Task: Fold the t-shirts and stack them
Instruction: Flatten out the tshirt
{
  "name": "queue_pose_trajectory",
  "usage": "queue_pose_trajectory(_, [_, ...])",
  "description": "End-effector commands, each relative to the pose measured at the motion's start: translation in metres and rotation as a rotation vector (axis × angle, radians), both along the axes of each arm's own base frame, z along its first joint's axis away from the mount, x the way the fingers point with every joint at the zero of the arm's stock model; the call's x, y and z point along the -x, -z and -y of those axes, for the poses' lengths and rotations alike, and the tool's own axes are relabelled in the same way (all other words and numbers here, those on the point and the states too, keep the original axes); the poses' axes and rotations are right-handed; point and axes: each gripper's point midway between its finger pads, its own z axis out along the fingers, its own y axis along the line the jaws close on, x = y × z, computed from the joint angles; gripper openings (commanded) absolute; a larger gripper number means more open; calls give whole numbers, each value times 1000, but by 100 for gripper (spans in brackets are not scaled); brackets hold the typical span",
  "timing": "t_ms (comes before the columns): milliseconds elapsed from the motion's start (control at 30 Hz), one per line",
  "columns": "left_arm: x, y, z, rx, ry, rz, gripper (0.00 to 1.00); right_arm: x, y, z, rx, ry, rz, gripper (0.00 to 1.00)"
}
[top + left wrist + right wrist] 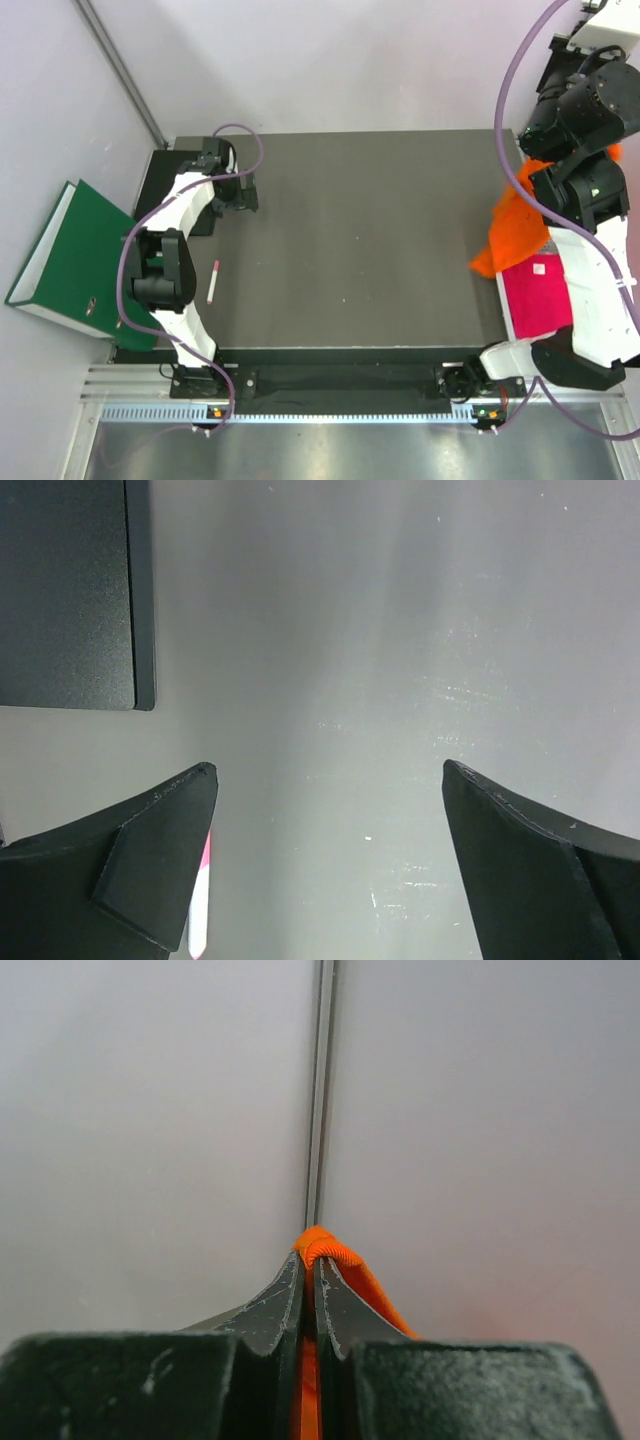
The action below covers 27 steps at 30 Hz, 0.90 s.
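The bright orange t-shirt (512, 236) hangs bunched at the table's right edge, lifted by my raised right arm (585, 130). In the right wrist view my right gripper (317, 1260) is shut on a fold of the orange t-shirt (330, 1247), facing a pale wall. The magenta t-shirt (535, 295) lies flat beside the table's right edge, partly under the arm. The pale pink t-shirt is out of view. My left gripper (246, 192) is open and empty over the far left of the table; its fingers (160, 860) frame bare table.
A green binder (75, 262) lies left of the table. A pink and white marker (213, 281) lies on the dark table (360, 250) near the left arm, and shows in the left wrist view (200, 910). A black pad (65, 590) sits at the far left.
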Motion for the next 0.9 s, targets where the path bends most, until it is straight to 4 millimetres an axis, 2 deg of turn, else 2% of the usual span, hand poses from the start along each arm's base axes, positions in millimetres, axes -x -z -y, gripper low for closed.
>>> queue_pose_trajectory(0, [-3,-16,1,16,-10,46,99,-19,-6,-19,1,-97,13,0])
queue_pose_trajectory(33, [-4,-17,0,17,-13,49,99,-27,0,-28,0,-136,-8,0])
queue_pose_trajectory(133, [-6,-24,1,19,-14,57,99,-69,53,-77,-17,-333,-159,0])
queue_pose_trajectory(167, [-9,-32,1,21,-18,73,99,-82,80,-95,-14,-388,-242,0])
queue_pose_trajectory(200, [-11,-37,0,17,-19,83,99,-92,99,-121,-57,-495,-278,0])
queue_pose_trajectory(267, [-15,-54,-1,13,-28,112,99,-110,156,-159,-76,-610,-412,0])
queue_pose_trajectory(300, [-17,-61,-2,9,-32,127,99,-113,176,-188,-143,-722,-446,0])
queue_pose_trajectory(333, [-19,-69,-3,11,-35,143,99,-116,211,-207,-156,-770,-523,0])
queue_pose_trajectory(367, [-22,-82,-3,14,-44,174,99,-118,238,-236,-160,-837,-584,0])
queue_pose_trajectory(433, [-27,-95,-5,12,-60,210,99,-112,277,-282,-178,-975,-680,0])
queue_pose_trajectory(467, [-29,-107,-6,17,-68,242,99,-108,312,-317,-162,-1042,-773,0])
queue_pose_trajectory(500, [-31,-113,-6,19,-74,263,99,-99,328,-341,-158,-1120,-832,0])
queue_pose_trajectory(533, [-32,-117,-7,16,-81,276,99,-93,332,-359,-148,-1179,-869,0])
queue_pose_trajectory(567, [-32,-124,-8,16,-86,294,99,-85,369,-388,-126,-1233,-975,0])
queue_pose_trajectory(600, [-32,-128,-9,12,-94,304,99,-75,376,-406,-132,-1301,-1018,0])
queue_pose_trajectory(633, [-33,-131,-12,4,-104,313,99,-68,363,-423,-133,-1365,-1012,0])
queue_pose_trajectory(667, [-32,-134,-14,-4,-111,320,99,-58,381,-446,-122,-1418,-1059,0])
queue_pose_trajectory(700, [-31,-133,-16,-12,-119,317,99,-46,376,-461,-133,-1489,-1065,0])
queue_pose_trajectory(733, [-30,-134,-19,-16,-129,316,99,-39,358,-476,-133,-1547,-1022,0])
queue_pose_trajectory(767, [-28,-131,-23,-34,-144,308,99,-24,355,-493,-126,-1605,-1014,0])
queue_pose_trajectory(867, [-24,-119,-31,-52,-174,273,99,8,331,-522,-148,-1760,-950,0])
